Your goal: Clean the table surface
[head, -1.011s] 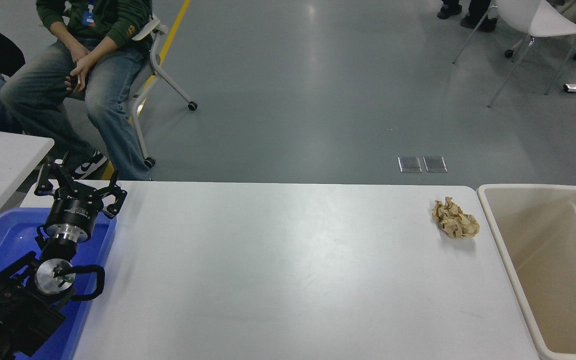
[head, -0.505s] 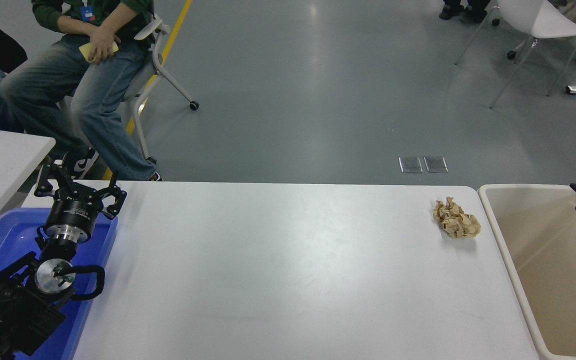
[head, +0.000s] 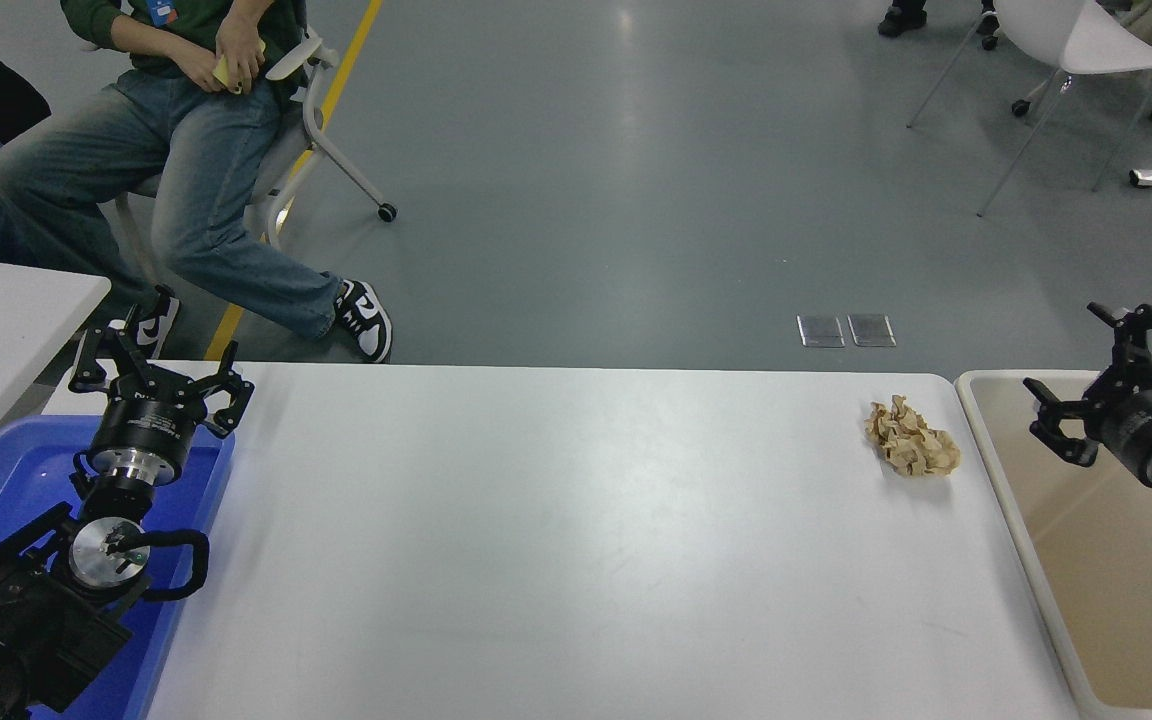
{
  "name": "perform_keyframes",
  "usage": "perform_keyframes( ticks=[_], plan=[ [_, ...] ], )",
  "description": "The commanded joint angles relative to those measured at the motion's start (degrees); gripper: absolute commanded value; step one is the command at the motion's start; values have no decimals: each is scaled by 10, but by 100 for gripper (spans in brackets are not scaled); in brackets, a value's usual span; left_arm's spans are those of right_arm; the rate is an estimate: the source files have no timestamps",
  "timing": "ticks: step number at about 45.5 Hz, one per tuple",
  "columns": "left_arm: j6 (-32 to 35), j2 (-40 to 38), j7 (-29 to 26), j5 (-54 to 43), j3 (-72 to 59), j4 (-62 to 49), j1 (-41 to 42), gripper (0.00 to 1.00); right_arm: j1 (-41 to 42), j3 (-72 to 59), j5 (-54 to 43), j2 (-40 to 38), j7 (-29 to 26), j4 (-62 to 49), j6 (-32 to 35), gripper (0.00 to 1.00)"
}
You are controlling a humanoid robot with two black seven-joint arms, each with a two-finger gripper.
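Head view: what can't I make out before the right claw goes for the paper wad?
- Beige bin: right and near sides cut off by the picture's edges; right claw covers part of the inside.
- Right arm: cut off at the right edge.
- Crumpled paper: underside hidden.
- Blue tray: largely covered by the left claw and its arm.

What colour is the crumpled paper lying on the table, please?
Light tan-brown; the crumpled paper shows clearly in the head view, near the table's far right corner.

One camera sits high up at the 6 o'clock side, looking down and toward 12 o'clock over the tabletop and the floor behind it.
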Motion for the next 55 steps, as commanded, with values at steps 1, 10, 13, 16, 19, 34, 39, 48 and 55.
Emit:
perform_keyframes(
  ticks=[1, 10, 13, 16, 19, 34, 39, 48, 55],
  plan=[
    [0, 1, 0, 0, 0, 0, 0, 100, -7, 10, 2, 46, 23, 4, 7, 100],
    [0, 0, 0, 0, 0, 0, 0, 100, -9, 8, 2, 58, 23, -1, 5, 99],
    [0, 0, 0, 0, 0, 0, 0, 100, -9, 8, 2, 58, 23, -6, 5, 99],
    [0, 0, 0, 0, 0, 0, 0, 100, -8, 11, 2, 58, 23, -7, 5, 99],
    [0, 0, 0, 0, 0, 0, 0, 100, -10, 13, 3, 55, 23, -5, 6, 100],
    [0, 0, 0, 0, 0, 0, 0, 100, -6, 3, 2, 43, 17, 5, 2, 99],
    [0, 0, 0, 0, 0, 0, 0, 100, -2, -7, -5, 25, -2, 11, -2, 99],
    [0, 0, 0, 0, 0, 0, 0, 100, 13, -45, -7, -20, -44, 41, -1, 99],
    [0, 0, 0, 0, 0, 0, -1, 100, 44, -88, -26, -51, -58, 44, -1, 100]
  ],
)
